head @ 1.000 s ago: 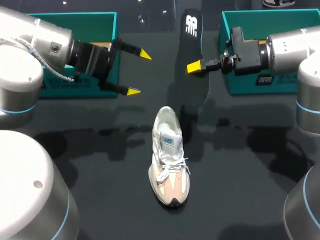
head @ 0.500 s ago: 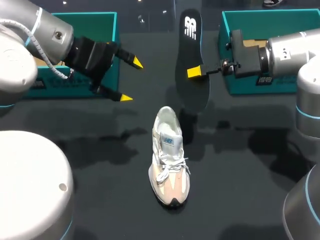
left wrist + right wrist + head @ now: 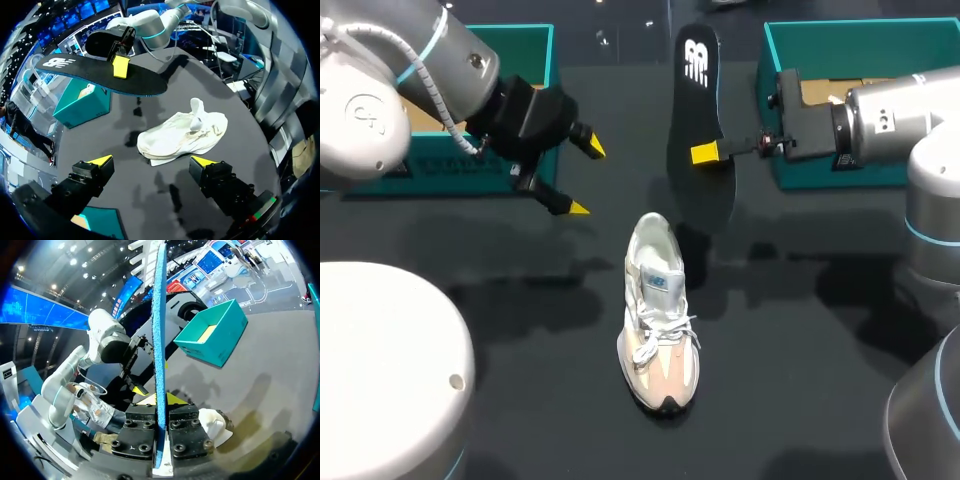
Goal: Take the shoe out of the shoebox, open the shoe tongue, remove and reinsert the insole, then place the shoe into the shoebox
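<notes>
at twelve o'clock of the shoe [image 3: 658, 320], the insole [image 3: 692, 110] hangs pinched mid-length in the right gripper [image 3: 705, 153]; it looks thin, light and bendy, so that middle hold suits. the left gripper [image 3: 584, 179] gapes empty at ten o'clock.

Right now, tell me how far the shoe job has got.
Done: the white and peach sneaker stands on the black table, out of the teal shoeboxes, and its black insole is out. In hand: the right tool is shut on the insole; the left tool is open. Left: reinsert the insole, box the shoe.
</notes>
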